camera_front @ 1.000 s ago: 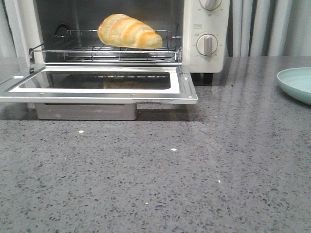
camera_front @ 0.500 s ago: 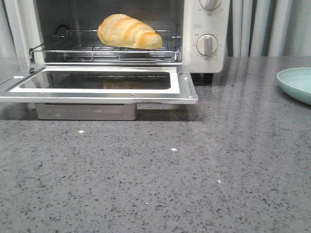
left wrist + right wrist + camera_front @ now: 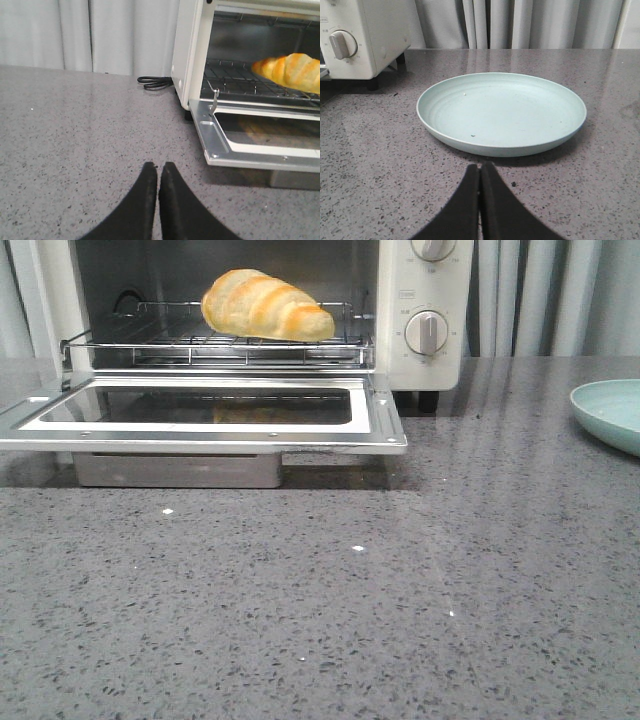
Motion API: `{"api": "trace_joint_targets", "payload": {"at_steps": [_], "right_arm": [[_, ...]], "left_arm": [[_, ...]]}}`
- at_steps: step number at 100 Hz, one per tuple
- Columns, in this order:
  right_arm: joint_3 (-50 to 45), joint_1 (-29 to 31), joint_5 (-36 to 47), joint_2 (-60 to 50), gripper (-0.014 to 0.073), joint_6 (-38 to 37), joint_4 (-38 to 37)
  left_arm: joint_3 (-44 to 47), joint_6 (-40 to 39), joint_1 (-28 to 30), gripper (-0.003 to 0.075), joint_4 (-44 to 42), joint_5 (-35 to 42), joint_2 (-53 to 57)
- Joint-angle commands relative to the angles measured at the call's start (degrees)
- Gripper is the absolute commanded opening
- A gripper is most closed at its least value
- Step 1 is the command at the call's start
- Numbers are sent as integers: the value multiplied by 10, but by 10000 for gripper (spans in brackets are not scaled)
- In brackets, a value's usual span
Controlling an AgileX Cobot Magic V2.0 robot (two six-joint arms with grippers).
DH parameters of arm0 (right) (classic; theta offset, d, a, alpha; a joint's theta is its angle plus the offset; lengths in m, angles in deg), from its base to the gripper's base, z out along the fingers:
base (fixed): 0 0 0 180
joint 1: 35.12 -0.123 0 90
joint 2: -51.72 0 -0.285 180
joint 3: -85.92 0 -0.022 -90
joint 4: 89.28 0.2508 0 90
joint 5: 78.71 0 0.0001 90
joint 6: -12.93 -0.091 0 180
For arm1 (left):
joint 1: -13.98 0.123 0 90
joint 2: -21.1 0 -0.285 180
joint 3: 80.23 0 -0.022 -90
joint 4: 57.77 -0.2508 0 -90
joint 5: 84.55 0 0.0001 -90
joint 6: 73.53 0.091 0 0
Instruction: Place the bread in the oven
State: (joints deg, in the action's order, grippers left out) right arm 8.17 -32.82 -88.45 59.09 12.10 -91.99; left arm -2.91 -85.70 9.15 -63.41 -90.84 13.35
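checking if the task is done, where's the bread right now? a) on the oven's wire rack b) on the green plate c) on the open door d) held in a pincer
a, the bread lies on the wire rack inside the oven, whose door is open; the plate holds no bread and both pincers are shut on nothing.

One bread (image 3: 266,306) lies on one wire rack (image 3: 215,345) in one oven (image 3: 240,340). Two dials (image 3: 427,331) show on it. One pale green plate (image 3: 501,112) sits on one table (image 3: 320,600). One black cord (image 3: 155,82) lies behind.
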Motion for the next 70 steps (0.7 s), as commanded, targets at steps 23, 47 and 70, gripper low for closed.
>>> {"api": "trace_joint_targets", "payload": {"at_steps": [23,47,70], "right_arm": [[-15,-1,40,-12,-75,4,-2],[-15,-1,40,-12,-75,4,-2],[-15,-1,40,-12,-75,4,-2]], "left_arm": [[12,90,3,-21,56,96,16],[12,90,57,-21,84,98,16],[12,96,69,-21,85,98,16]]}}
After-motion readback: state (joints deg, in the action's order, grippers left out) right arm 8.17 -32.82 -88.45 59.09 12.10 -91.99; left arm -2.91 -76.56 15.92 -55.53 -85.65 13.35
